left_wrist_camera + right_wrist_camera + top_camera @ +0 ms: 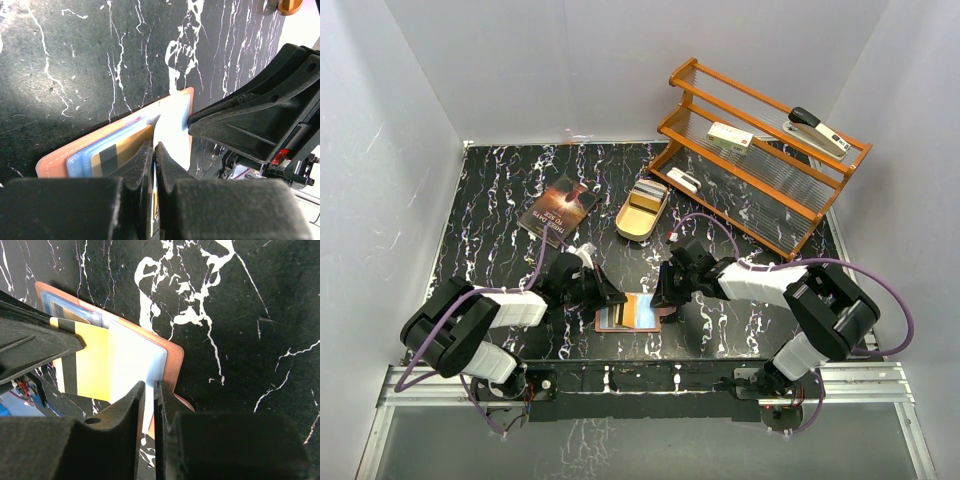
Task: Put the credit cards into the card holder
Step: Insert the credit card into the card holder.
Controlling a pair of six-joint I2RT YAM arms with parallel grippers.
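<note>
1. Two fingers of the left gripper [155, 150] are pressed together, and a thin yellow edge shows in the seam between them. They pinch the gold card [92, 360] by the end that carries its dark stripe.
2. From those fingers the gold card reaches forward and stands tilted up over the open card holder [55, 162], overlapping a bluish card [82, 159] already tucked in a slot. How deep the gold card sits in a pocket I cannot tell.
3. Opposite, the fingers of the right gripper [149, 387] stand a narrow slit apart, tips down on the holder's pale inner panel [135, 355] near its leather rim. Whether they nip that edge or only press on it I cannot tell.
4. In the top view the card holder [620, 318] lies on the table [500, 200] near its front edge, long axis left to right, with the left gripper [613, 297] at one end and the right gripper [662, 297] at the other, both touching or just beside it.
5. My judgement: the left arm owns the coming move, sliding the card away from its fingers into the slot, while the right steadies the holder.
</note>
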